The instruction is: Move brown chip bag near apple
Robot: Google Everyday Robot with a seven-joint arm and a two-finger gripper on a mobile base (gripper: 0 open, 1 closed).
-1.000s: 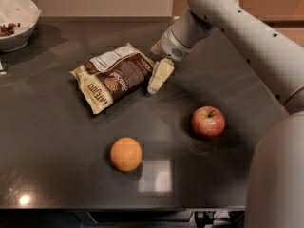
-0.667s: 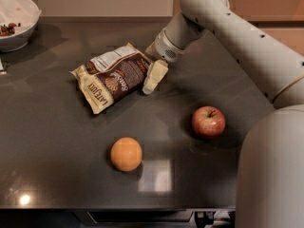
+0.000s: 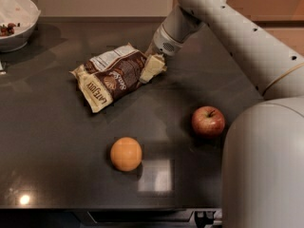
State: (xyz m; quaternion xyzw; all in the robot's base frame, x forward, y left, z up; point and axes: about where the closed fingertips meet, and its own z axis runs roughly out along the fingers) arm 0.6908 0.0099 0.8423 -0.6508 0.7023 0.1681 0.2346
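Observation:
The brown chip bag lies flat on the dark table, left of centre, with its white label toward the back. The apple sits on the table to the right and nearer the front, well apart from the bag. My gripper reaches down from the upper right and is at the bag's right edge, touching or overlapping it.
An orange round fruit sits near the front, left of the apple. A white bowl with dark bits stands at the back left corner. My arm and base fill the right side.
My gripper has moved left and a little farther back, from just beside the bag onto its right edge. The bag, apple and orange fruit have not moved.

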